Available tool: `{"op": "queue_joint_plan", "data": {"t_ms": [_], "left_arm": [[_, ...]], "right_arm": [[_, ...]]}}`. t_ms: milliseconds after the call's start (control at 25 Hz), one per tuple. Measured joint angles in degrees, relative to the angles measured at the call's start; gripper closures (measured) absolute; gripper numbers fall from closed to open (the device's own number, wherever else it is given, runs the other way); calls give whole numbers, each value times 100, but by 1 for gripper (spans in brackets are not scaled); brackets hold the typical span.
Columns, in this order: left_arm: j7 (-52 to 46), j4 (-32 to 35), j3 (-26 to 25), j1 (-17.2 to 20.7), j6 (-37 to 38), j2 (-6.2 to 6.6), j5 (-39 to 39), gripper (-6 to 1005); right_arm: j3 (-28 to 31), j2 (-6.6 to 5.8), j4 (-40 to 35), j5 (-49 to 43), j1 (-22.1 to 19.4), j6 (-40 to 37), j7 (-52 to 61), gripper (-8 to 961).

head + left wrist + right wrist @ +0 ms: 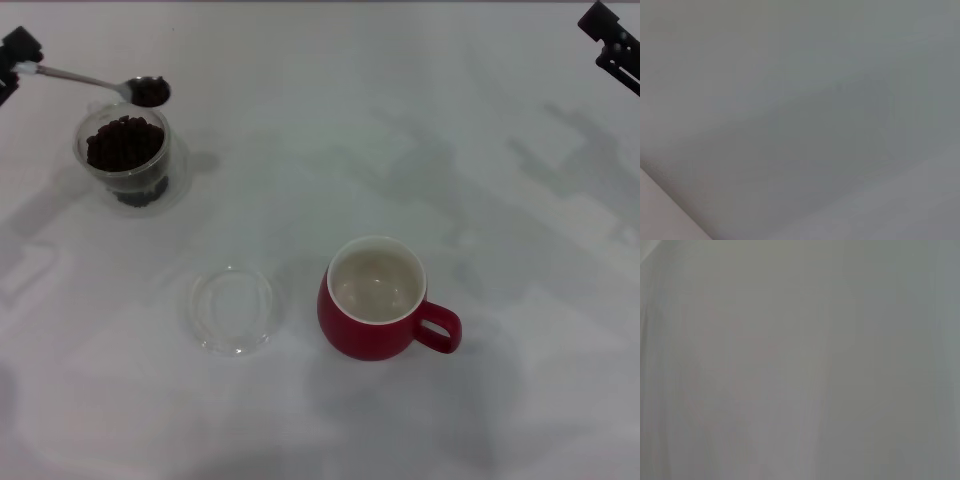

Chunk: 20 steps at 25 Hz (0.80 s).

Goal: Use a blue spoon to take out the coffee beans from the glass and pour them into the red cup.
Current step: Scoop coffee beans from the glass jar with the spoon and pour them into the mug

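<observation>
While glass point(127, 158) holds coffee beans point(124, 141), red cup point(375, 297) sits empty.

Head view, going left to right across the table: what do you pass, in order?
Left gripper holding the silver spoon loaded with beans, the glass of coffee beans just below it, then the flat clear dish, the red cup, and the right gripper parked at the far right corner.
</observation>
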Motion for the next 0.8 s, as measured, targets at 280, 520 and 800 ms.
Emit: {"op": "queue_joint_plan", "data": {"t_ms": [280,520,800], "left_arm": [[175,33,0,-239,42,-62,365,880],[314,35,0,-581,44,-165,824,881],[334,49,0,-902,-11,-300,1251,881]], "right_arm": [[0,7,1,-28,-2,-4,-3,167],[0,26,0,-17,-22,-48,-4,167],[0,58,-2,3,-69,-59,-20,167]]}}
